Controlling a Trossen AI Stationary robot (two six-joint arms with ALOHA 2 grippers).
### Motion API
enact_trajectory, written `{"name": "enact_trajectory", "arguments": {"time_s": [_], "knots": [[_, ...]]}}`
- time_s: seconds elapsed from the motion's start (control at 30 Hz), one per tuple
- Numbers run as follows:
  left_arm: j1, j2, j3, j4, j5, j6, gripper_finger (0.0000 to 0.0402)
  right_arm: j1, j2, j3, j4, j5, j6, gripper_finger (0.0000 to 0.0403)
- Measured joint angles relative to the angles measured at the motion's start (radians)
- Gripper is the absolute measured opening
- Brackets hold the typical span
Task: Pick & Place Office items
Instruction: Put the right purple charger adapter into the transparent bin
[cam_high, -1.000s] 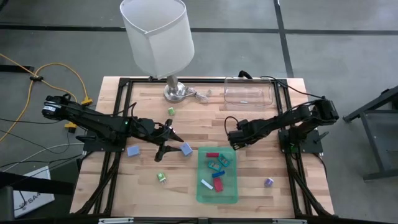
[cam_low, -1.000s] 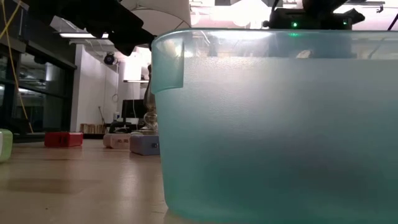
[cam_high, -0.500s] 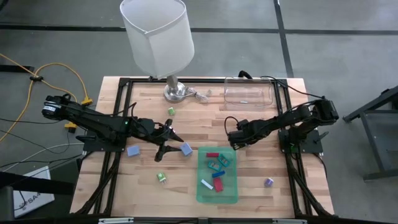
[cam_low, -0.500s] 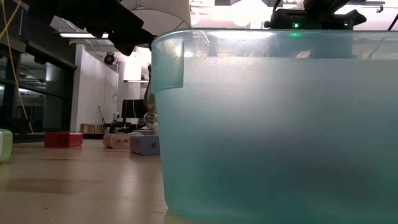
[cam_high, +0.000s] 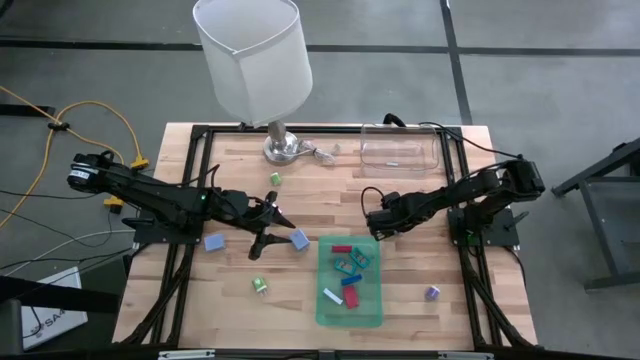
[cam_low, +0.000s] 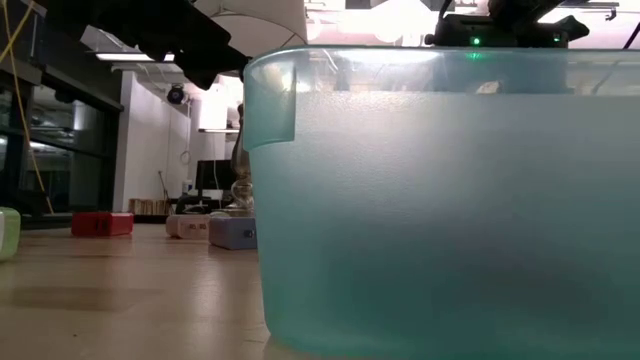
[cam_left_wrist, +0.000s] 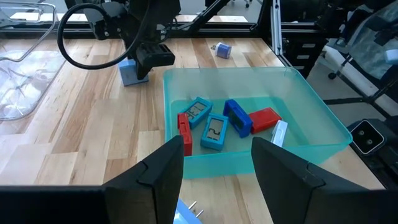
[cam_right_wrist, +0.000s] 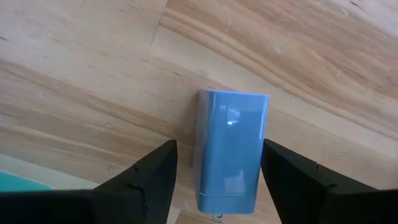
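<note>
The green tray (cam_high: 372, 312) lies near the table's front and holds several office items: red (cam_left_wrist: 265, 119), teal (cam_left_wrist: 216, 132), blue (cam_left_wrist: 237, 118) and white (cam_left_wrist: 280, 132) pieces. My right gripper (cam_high: 380, 224) points down just beyond the tray's far edge, open. Its fingers stand on either side of a light-blue block (cam_right_wrist: 230, 149) that lies flat on the wood (cam_left_wrist: 129, 73). My left gripper (cam_high: 270, 228) hovers open left of the tray, with another blue block (cam_high: 299, 239) just beside it.
Loose pieces lie on the wood: a blue block (cam_high: 213, 242), green ones (cam_high: 275, 178) (cam_high: 259, 285) and a purple one (cam_high: 432, 293). A lamp (cam_high: 255, 60) stands at the far edge on its base (cam_high: 283, 148), with a clear container (cam_high: 400, 150) to its right.
</note>
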Motion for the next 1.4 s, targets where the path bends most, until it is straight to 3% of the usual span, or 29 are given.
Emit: {"name": "enact_trajectory", "arguments": {"time_s": [0.13,0.53,1.0,1.4], "knots": [[0.0,0.0,0.0,0.0,0.0,0.0,0.0184,0.0,0.0,0.0,0.0,0.0,0.0,0.0208],[0.0,0.0,0.0,0.0,0.0,0.0,0.0184,0.0,0.0,0.0,0.0,0.001,0.001,0.0127],[0.0,0.0,0.0,0.0,0.0,0.0,0.0184,0.0,-0.007,0.001,-0.008,0.033,-0.018,0.0117],[0.0,0.0,0.0,0.0,0.0,0.0,0.0184,-0.012,-0.273,0.0,0.043,0.109,-0.165,0.0116]]}}
